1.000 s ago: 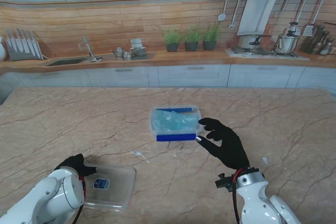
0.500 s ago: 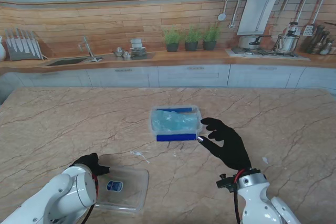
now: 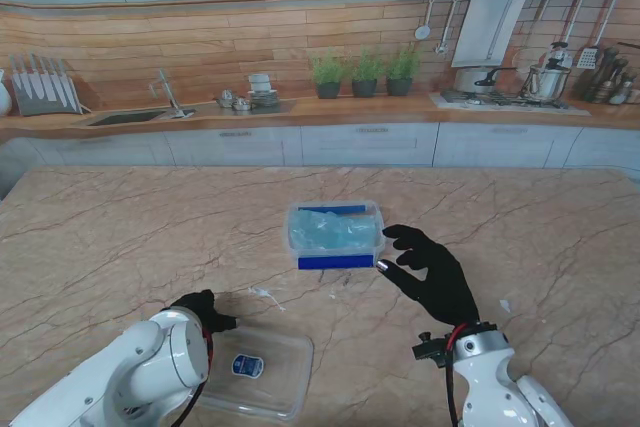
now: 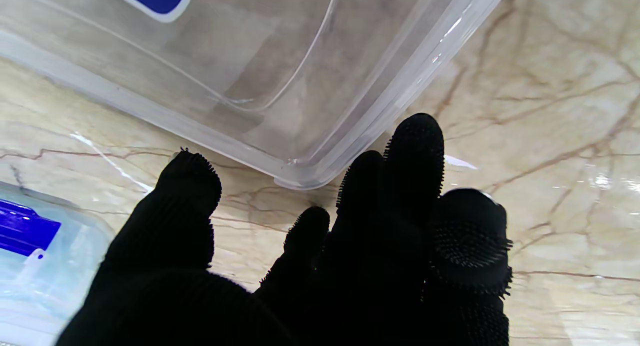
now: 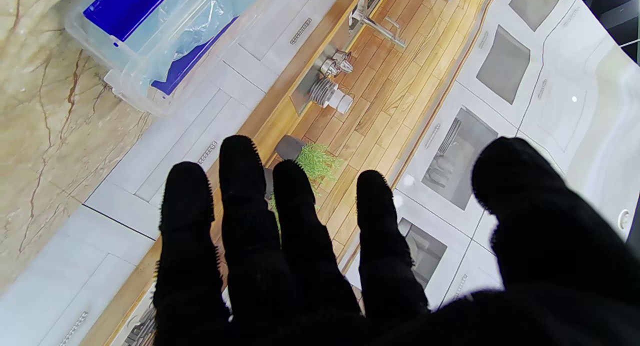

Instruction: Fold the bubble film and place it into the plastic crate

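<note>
The bubble film (image 3: 333,232) already lies folded inside the plastic crate (image 3: 335,262) mid-desk. The lid (image 3: 262,377) sits apart by the left hand (image 3: 205,309), fingers loose, holding nothing. The right hand (image 3: 428,272) hovers spread and empty beside the crate.

Bubble film (image 3: 333,232) in plastic crate (image 3: 372,240) at table (image 3: 120,227) centre; lid (image 3: 262,372) nearer, left.

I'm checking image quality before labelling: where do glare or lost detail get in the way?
Left wrist view: glare streaks on the clear lid; the black left hand shows little surface detail. Right wrist view: the right hand is a dark silhouette. Stand view: evenly lit, crate readable.
</note>
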You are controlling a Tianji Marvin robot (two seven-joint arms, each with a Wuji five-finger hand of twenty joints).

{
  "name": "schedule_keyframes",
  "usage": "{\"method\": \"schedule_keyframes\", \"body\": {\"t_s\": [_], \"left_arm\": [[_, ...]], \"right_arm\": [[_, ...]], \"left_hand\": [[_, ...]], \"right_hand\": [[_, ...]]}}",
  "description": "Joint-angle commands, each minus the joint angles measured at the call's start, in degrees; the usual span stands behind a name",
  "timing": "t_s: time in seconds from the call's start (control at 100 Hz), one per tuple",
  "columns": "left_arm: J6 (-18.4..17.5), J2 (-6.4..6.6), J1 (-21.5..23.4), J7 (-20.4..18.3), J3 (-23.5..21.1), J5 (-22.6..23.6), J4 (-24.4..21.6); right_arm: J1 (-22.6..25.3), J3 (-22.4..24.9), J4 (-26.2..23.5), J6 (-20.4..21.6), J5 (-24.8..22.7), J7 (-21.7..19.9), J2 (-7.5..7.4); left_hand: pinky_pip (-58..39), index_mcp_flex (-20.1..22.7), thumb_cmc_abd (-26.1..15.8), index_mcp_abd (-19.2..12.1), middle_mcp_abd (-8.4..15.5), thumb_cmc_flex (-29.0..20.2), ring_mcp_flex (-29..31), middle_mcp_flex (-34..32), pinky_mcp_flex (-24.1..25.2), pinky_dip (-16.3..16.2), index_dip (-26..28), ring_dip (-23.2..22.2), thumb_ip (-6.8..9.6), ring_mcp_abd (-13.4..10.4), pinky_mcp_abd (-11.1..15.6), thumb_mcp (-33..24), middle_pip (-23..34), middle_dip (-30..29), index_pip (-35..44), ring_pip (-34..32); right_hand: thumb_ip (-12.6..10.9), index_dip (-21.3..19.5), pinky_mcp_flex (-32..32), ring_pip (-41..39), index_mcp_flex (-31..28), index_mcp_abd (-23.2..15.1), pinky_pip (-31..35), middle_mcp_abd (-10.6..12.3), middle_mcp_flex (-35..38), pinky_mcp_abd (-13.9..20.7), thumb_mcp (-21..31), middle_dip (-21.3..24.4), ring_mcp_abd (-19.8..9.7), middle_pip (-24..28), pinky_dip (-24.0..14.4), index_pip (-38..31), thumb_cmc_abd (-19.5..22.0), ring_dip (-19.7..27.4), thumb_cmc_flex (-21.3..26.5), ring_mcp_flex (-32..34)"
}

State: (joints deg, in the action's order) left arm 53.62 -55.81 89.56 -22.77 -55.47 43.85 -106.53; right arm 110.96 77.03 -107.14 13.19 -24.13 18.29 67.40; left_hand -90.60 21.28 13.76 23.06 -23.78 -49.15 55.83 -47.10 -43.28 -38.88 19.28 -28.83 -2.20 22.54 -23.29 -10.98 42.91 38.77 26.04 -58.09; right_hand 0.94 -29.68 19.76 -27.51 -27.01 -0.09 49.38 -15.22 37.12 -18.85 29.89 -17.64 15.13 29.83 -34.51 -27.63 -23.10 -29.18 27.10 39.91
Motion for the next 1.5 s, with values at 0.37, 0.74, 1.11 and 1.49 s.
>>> {"method": "schedule_keyframes", "body": {"t_s": [0.37,0.74,1.11,1.49], "left_arm": [[3.39,-3.27,-8.73,7.16,8.38,-11.21,5.17],[0.92,-5.9,-9.32,11.86,6.86,-10.97,5.76],[-19.22,-3.7,2.47,2.66,-5.79,2.79,-3.89],[-42.45,-2.81,8.16,-0.36,-9.06,8.95,-4.97]], "right_arm": [[0.24,-0.07,-0.39,0.06,1.42,-0.74,0.2],[-0.2,-0.08,-0.1,-0.25,2.84,-2.26,0.04],[-0.57,-0.12,0.23,-0.44,2.89,-2.7,-0.05],[-0.65,-0.13,0.42,-0.55,2.63,-2.38,0.0]], "left_hand": [[-5.2,3.15,0.98,-1.07,1.71,-0.1,4.2,-4.56,-3.81,2.24,0.35,1.74,1.28,1.33,-2.45,-0.44,4.32,1.01,3.92,-3.05],[-4.68,2.4,-1.18,-2.73,0.7,0.01,0.81,-1.52,-0.48,2.72,0.11,2.15,1.22,3.11,-2.75,1.13,2.86,0.3,3.67,-2.25],[24.13,1.64,-1.48,-8.8,3.57,-2.4,-32.56,18.18,36.35,1.83,0.87,1.6,1.52,2.92,-0.53,7.07,-15.17,-7.52,-1.01,22.63],[34.21,3.36,5.73,-9.63,5.72,2.38,-39.19,21.44,42.07,9.04,3.55,1.48,0.98,-0.13,1.86,1.93,-20.11,-11.16,-0.92,31.91]], "right_hand": [[-0.91,0.25,-0.57,-0.64,-0.18,-0.9,-0.07,-0.11,0.78,0.44,-1.56,0.25,0.21,-1.31,-1.49,0.89,2.99,-0.74,-1.29,0.41],[-0.92,0.26,-0.59,-0.59,-0.24,-0.86,-0.1,-0.22,0.77,0.42,-1.59,0.26,0.29,-1.39,-1.56,0.95,3.11,-0.74,-1.34,0.29],[-0.92,0.25,-0.65,-0.62,-0.31,-0.81,-0.15,-0.18,0.73,0.44,-1.67,0.26,0.35,-1.43,-1.61,1.0,3.19,-0.76,-1.32,0.28],[-0.95,0.24,-0.62,-0.64,-0.39,-0.8,-0.13,-0.26,0.78,0.39,-1.7,0.26,0.44,-1.44,-1.65,1.04,3.38,-0.77,-1.28,0.29]]}}
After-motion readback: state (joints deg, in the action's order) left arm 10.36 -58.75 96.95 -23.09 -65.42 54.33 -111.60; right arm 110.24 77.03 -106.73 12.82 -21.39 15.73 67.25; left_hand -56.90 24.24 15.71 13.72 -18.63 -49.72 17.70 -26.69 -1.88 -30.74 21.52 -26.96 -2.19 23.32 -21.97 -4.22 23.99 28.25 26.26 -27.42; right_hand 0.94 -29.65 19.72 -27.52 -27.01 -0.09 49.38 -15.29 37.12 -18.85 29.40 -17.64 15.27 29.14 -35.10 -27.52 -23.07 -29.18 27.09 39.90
